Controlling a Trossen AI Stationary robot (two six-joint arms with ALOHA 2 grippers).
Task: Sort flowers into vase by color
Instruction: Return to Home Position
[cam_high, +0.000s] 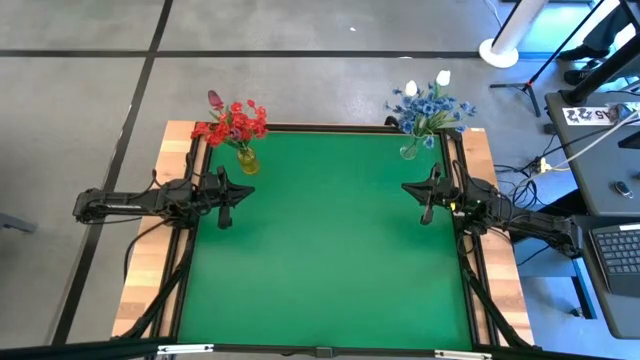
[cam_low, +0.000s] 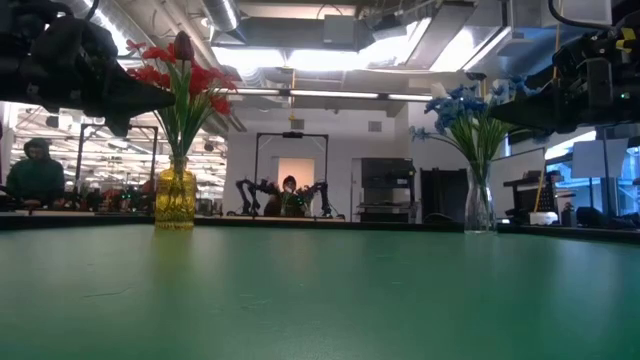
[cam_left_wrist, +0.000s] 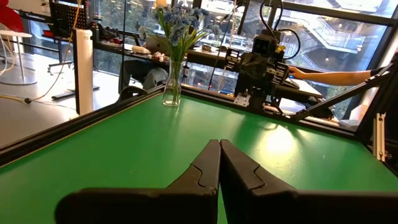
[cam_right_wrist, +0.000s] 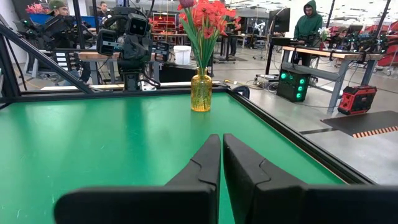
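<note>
Red flowers with one dark pink bud stand by their green stems in a yellow glass vase at the green mat's far left corner. Blue flowers with two white buds stand in a clear glass vase at the far right corner. My left gripper rests shut at the mat's left edge, near the yellow vase, pointing level toward the right. My right gripper rests shut at the right edge, near the clear vase, pointing left. Neither holds anything.
The green mat lies inside a black frame on a wooden table. Beyond the table stand other workbenches, equipment and people. A white post base and a laptop are off the table's right side.
</note>
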